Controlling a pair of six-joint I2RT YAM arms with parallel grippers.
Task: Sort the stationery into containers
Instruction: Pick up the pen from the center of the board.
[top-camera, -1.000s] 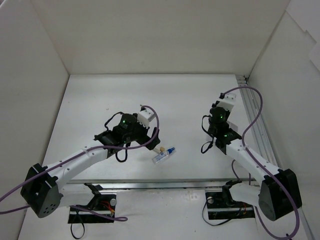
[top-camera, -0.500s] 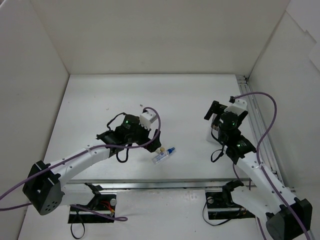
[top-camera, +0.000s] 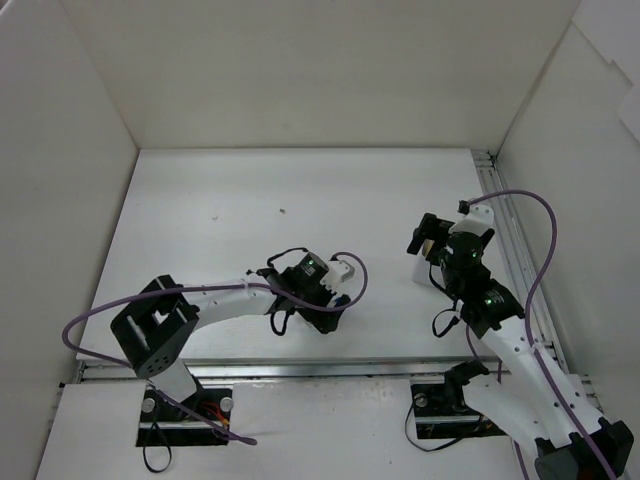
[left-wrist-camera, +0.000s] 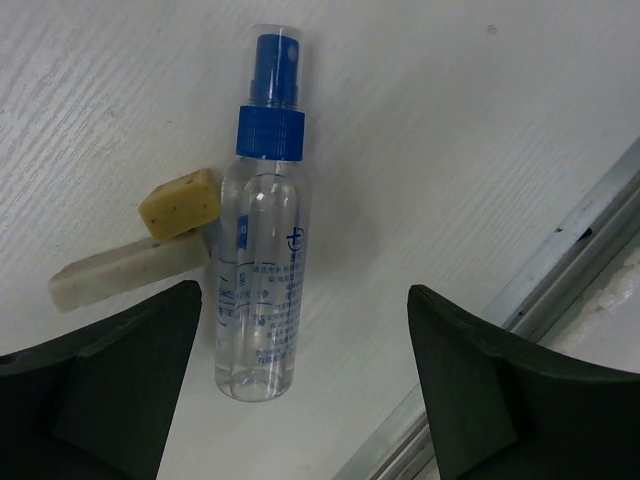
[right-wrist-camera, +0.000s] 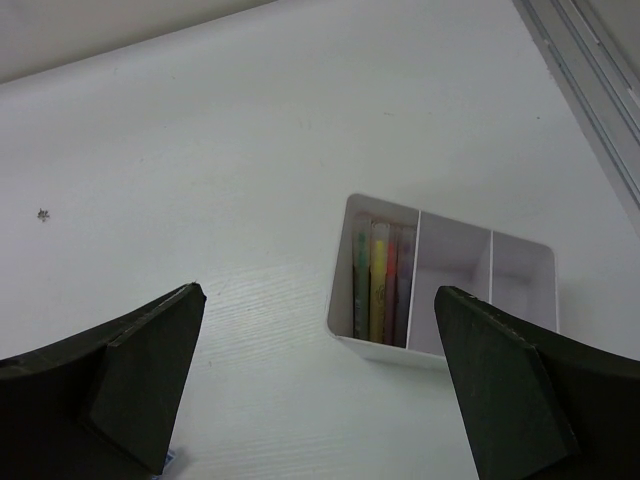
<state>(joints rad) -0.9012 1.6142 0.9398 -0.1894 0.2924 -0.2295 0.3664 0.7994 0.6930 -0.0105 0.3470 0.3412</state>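
Observation:
A clear spray bottle (left-wrist-camera: 265, 230) with a blue cap lies flat on the table. Two beige eraser pieces (left-wrist-camera: 180, 203) touch its left side. My left gripper (left-wrist-camera: 300, 400) hangs open over the bottle's base, and its fingers touch nothing. From above, the left gripper (top-camera: 325, 298) hides the bottle. The white three-compartment box (right-wrist-camera: 385, 347) holds several pens (right-wrist-camera: 378, 283) in its left compartment; the other two compartments look empty. My right gripper (right-wrist-camera: 320, 400) stands open above the table, near the box and holding nothing. In the top view the right gripper (top-camera: 425, 240) covers most of the box (top-camera: 415, 268).
A metal rail (left-wrist-camera: 580, 260) runs along the table's near edge, close to the bottle. Another rail (right-wrist-camera: 585, 70) borders the right side behind the box. White walls (top-camera: 90, 150) enclose the table on three sides.
My left gripper swung right and toward the near edge, and now sits over the bottle and erasers. My right arm shifted slightly toward the near edge, near the box.

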